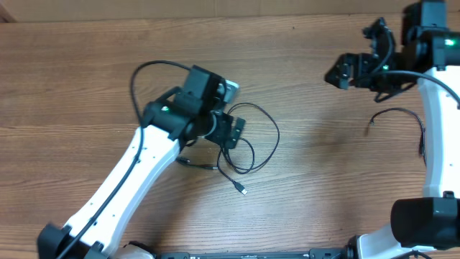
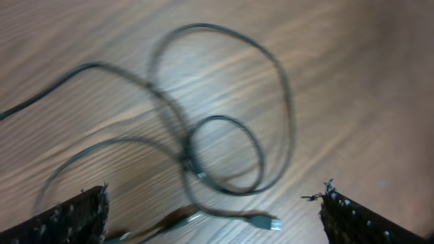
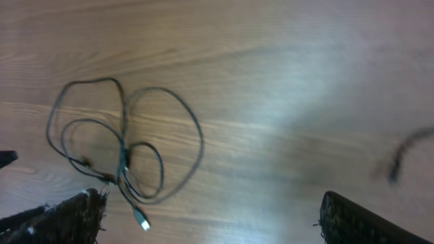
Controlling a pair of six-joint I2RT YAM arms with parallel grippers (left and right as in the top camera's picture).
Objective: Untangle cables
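Note:
A tangle of thin black cables (image 1: 251,147) lies looped on the wooden table at the middle, with a small plug end (image 1: 243,191) pointing to the front. My left gripper (image 1: 230,131) hovers over the tangle's left part, open and empty. In the left wrist view the loops (image 2: 224,146) and a plug (image 2: 268,222) lie between the open fingers (image 2: 213,220). One separate black cable (image 1: 399,114) lies at the right. My right gripper (image 1: 339,72) is open and empty at the back right, apart from both. The right wrist view shows the tangle (image 3: 125,152) at its left, between wide-open fingers (image 3: 210,217).
The wooden table (image 1: 316,187) stretches all round. The separate cable's end (image 3: 400,159) shows blurred at the right of the right wrist view. The right arm's white link (image 1: 438,129) stands beside that cable. The table's back edge (image 1: 215,16) runs along the top.

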